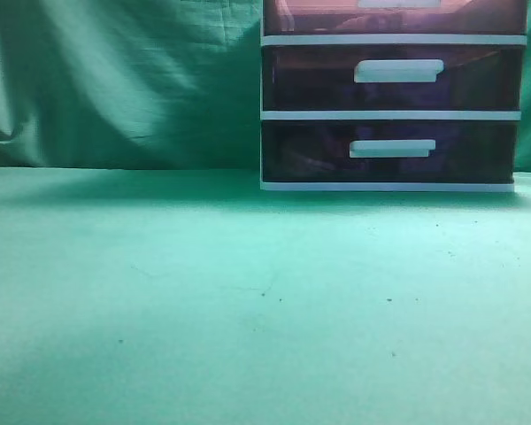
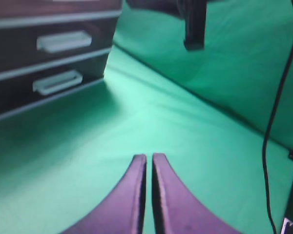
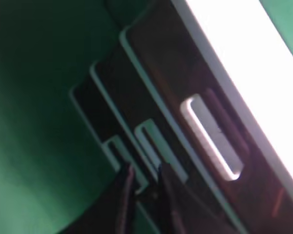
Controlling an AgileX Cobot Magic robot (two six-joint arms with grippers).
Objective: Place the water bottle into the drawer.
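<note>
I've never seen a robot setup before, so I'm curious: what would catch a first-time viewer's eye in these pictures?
Most striking is the white-framed drawer unit with dark purple fronts and white bar handles, standing on the green cloth table at the back right of the exterior view. In the left wrist view the left gripper hangs over bare cloth, its fingers nearly together. The right gripper looks down the unit's front from above, near the top drawer. No water bottle shows anywhere.
</note>
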